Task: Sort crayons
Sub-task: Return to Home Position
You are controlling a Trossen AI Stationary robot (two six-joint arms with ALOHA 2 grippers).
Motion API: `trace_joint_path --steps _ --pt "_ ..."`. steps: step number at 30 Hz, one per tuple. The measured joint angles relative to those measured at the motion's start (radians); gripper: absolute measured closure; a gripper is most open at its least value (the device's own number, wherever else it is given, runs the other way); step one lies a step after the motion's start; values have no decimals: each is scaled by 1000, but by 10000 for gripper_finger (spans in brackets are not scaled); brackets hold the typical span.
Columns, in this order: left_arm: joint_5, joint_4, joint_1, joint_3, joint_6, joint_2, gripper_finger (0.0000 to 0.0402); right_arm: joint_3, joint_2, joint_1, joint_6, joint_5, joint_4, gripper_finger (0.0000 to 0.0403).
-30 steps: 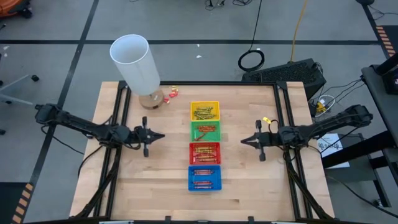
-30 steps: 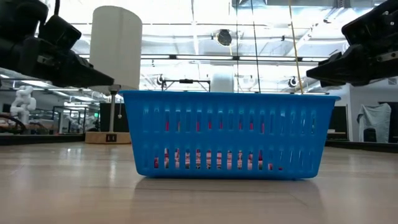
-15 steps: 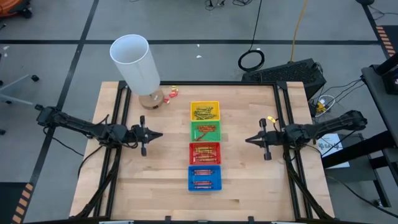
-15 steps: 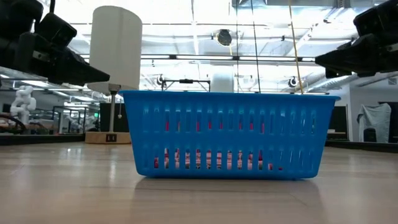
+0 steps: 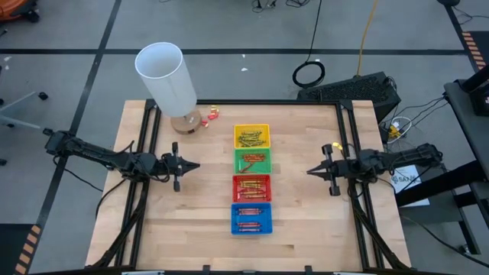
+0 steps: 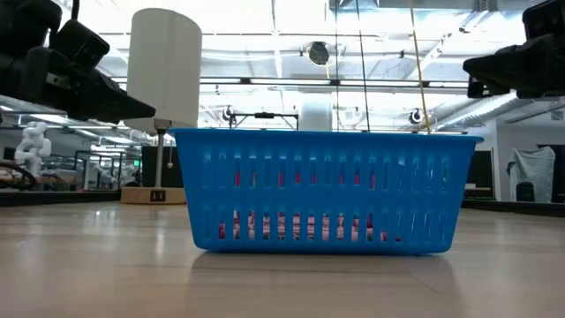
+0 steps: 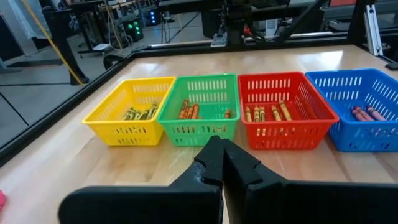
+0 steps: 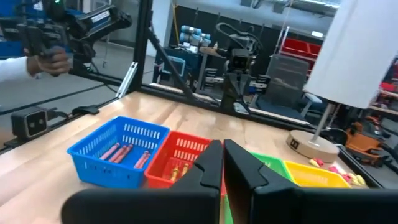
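Note:
Four small trays stand in a row down the table's middle: yellow (image 5: 251, 137), green (image 5: 252, 161), red (image 5: 251, 187) and blue (image 5: 251, 218). Each holds crayons lying on its floor: olive-yellow (image 7: 140, 113), orange-red (image 7: 188, 110), orange (image 7: 268, 112) and brownish (image 7: 365, 114). My left gripper (image 5: 197, 166) is shut and empty, above the table left of the trays. My right gripper (image 5: 309, 172) is shut and empty, above the table right of the trays. Both point at the row.
A white cylinder lamp (image 5: 167, 76) stands on a wooden base at the table's far left, with small red and yellow bits (image 5: 209, 114) beside it. A person's hand (image 8: 53, 60) shows in the room beyond the table. Bare wood lies on both sides of the trays.
My right gripper has drawn back toward the table's right edge, away from the trays, and a little upward. My left gripper has stayed in place. Both stay shut. The trays and crayons have not moved.

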Motion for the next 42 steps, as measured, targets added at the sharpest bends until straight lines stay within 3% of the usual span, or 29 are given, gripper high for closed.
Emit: trace_joint_path --steps 6,12,20,42 --pt "0 0 0 0 0 0 402 0 -87 -30 -6 -3 -71 403" --pt "0 5 0 0 2 0 402 0 -84 -58 -10 -80 -86 403" --pt "4 -1 0 -1 7 -25 402 0 -84 -61 9 -99 -83 403" --pt "47 -128 0 -1 110 -249 402 0 -71 -61 10 -77 -86 403"
